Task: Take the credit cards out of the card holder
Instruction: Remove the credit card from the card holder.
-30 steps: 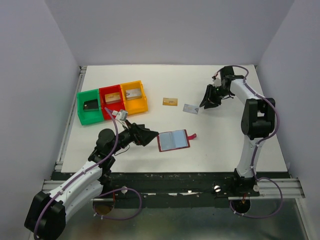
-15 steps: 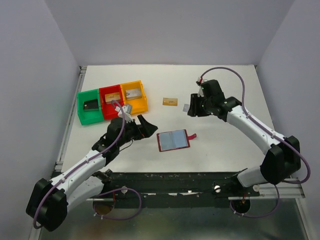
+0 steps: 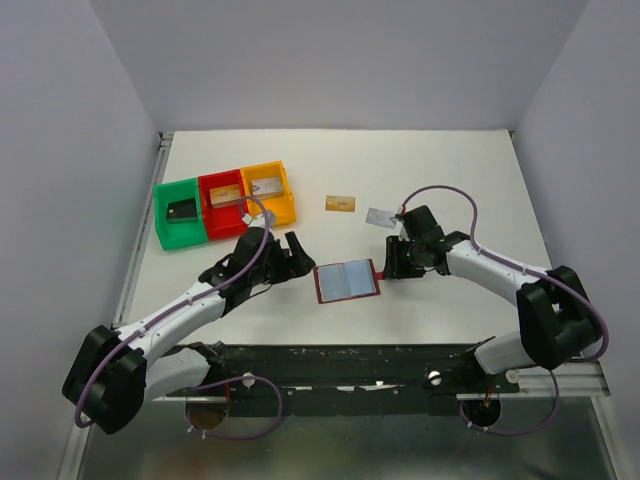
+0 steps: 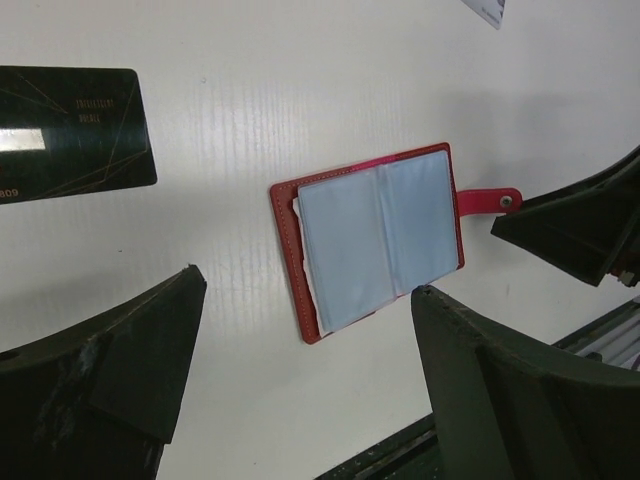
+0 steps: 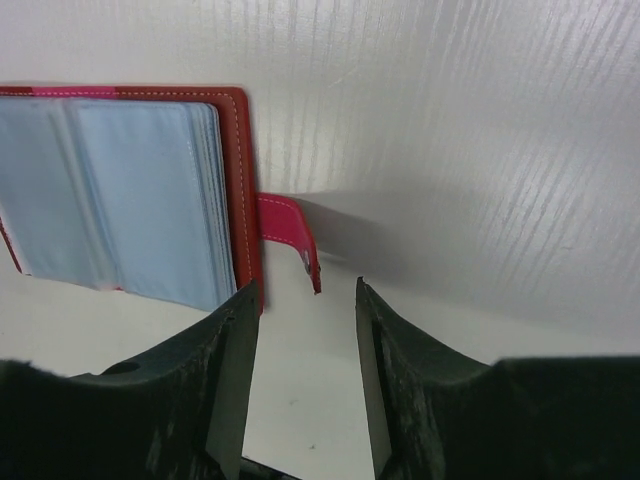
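The card holder [image 3: 346,282] lies open and flat on the table, light blue pockets up, its snap tab [image 5: 290,238] pointing right. My right gripper [image 5: 306,288] is open, low at the tab, whose tip sits just ahead of the gap between the fingers. My left gripper [image 4: 310,290] is wide open over the holder's [image 4: 375,235] left side, holding nothing. On the table lie credit cards: a gold one [image 3: 340,203], a silver one [image 3: 380,216] and a black one [image 4: 70,130] beside my left gripper [image 3: 300,255].
Green [image 3: 166,228], red [image 3: 214,229] and yellow [image 3: 288,205] trays stand in a row at the back left, the green one with a dark card in it. My right gripper's fingers [image 4: 580,235] show at the right edge of the left wrist view.
My right arm swung from beside the silver card down to the holder's snap tab, its jaws opening a little. My left arm lowered to the holder's left side.
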